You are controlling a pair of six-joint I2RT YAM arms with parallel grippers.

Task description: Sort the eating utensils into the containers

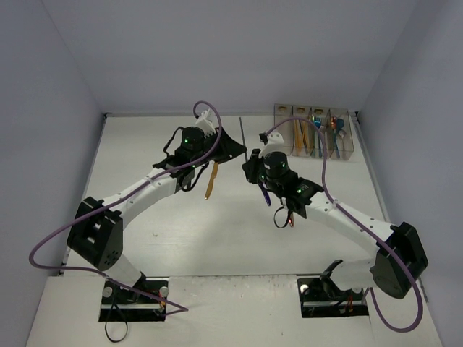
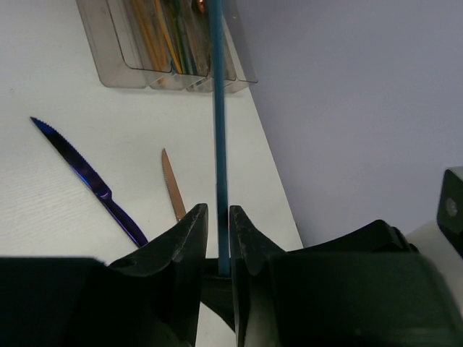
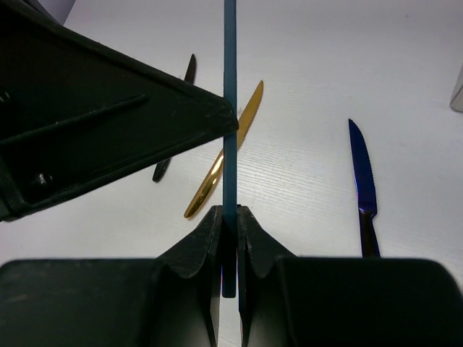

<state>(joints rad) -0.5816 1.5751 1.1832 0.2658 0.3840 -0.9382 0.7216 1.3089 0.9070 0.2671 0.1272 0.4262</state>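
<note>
You have the containers point(image 1: 313, 134) at the far right corner of the table point(image 1: 145, 159), with utensils point(image 1: 318, 137) inside. Mid-table, the left gripper point(image 2: 218, 224) sits just left of the right gripper point(image 3: 230, 217), and one thin stick point(image 2: 219, 144) runs between them (only the right one pinches it). On the table nearer the arm bases, a knife point(image 1: 211, 181) lies left of a serrated knife point(image 3: 362, 170).

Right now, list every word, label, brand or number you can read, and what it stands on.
None to read. No print shows on the clear bins, the teal utensil handle, the purple serrated knife, the gold knife or the copper utensil.
</note>
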